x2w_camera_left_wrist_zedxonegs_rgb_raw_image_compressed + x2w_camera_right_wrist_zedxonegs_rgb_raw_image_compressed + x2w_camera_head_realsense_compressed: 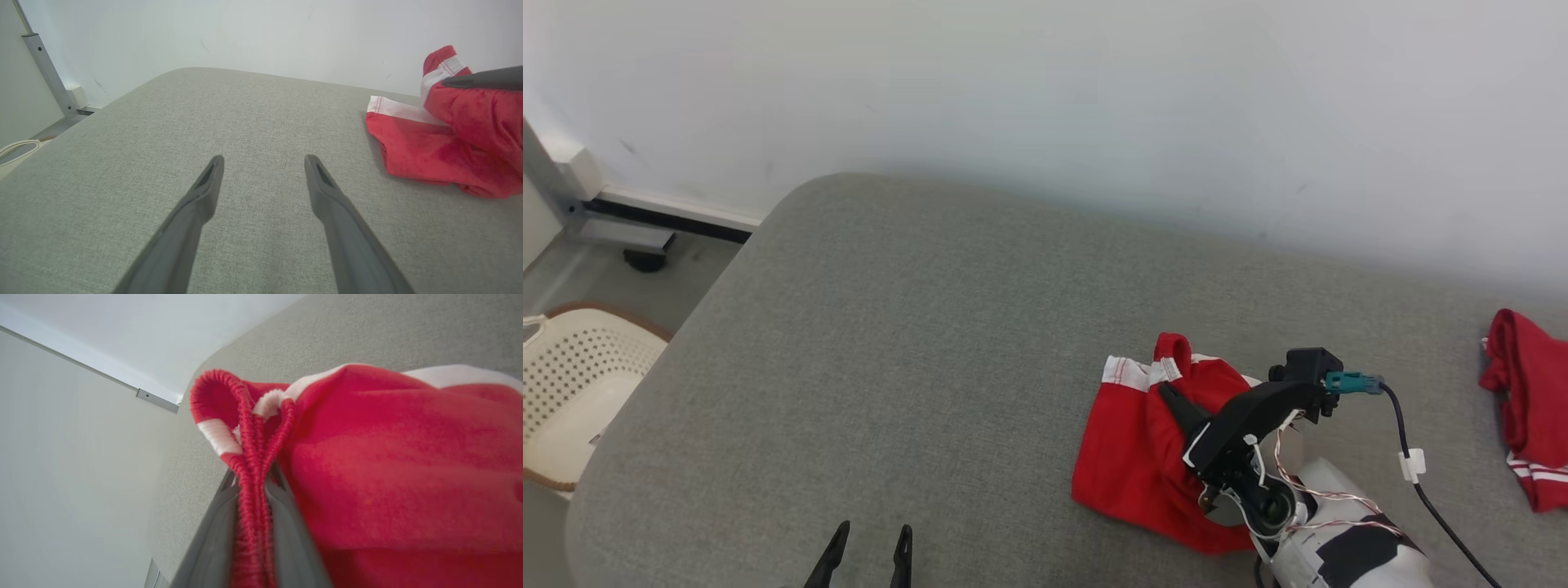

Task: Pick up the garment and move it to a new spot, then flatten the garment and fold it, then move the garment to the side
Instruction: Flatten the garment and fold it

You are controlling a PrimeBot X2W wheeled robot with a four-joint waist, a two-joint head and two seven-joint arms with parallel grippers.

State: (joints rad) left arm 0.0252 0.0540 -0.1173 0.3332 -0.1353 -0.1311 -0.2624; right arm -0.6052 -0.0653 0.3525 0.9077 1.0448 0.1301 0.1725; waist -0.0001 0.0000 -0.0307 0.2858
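Note:
The garment (1131, 445) is red with white bands and lies bunched on the grey cushion (915, 343) at the lower right of the head view. My right gripper (1168, 394) is shut on its ribbed red waistband (251, 465), which stands pinched between the two fingers in the right wrist view. Part of the cloth is lifted into a peak (1174, 347). My left gripper (870, 543) is open near the front edge, well left of the garment, with nothing between its fingers (206, 188). The garment (433, 147) appears at the right in the left wrist view.
A second red garment (1531, 404) lies at the cushion's far right edge. A cream perforated basket (572, 392) stands on the floor at the left. A white wall (1094, 98) runs behind the cushion. Bare cushion stretches between the two grippers.

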